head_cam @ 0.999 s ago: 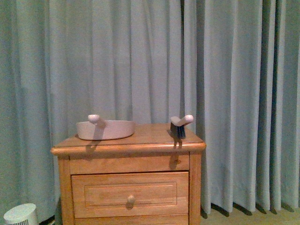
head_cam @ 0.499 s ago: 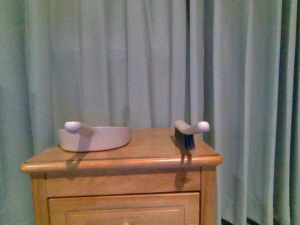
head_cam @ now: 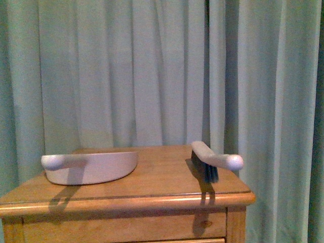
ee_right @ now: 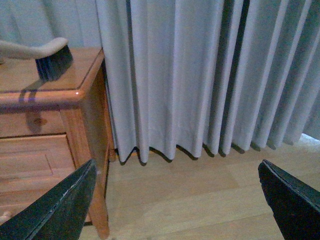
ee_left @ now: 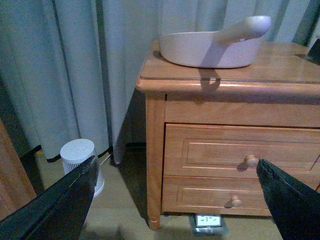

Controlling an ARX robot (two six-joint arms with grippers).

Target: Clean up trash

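No white wad of trash shows in any view. A beige dustpan (head_cam: 91,167) lies on the left of the wooden cabinet top (head_cam: 157,177); it also shows in the left wrist view (ee_left: 210,45). A white-handled brush (head_cam: 212,161) with dark bristles lies on the right; its bristles show in the right wrist view (ee_right: 52,62). My left gripper (ee_left: 175,200) is open and empty, low in front of the cabinet's drawers. My right gripper (ee_right: 175,200) is open and empty, low over the wooden floor beside the cabinet. Neither arm shows in the front view.
Pale blue-grey curtains (head_cam: 152,71) hang behind the cabinet and reach the floor (ee_right: 200,75). Two drawers with round knobs (ee_left: 250,161) face the left gripper. A small white round appliance (ee_left: 80,157) stands on the floor left of the cabinet. A small device (ee_left: 207,222) lies under the cabinet.
The front view has come closer and higher. The cabinet top now fills the bottom of the frame and the drawers have dropped out of sight. Dustpan and brush have not moved on the top.
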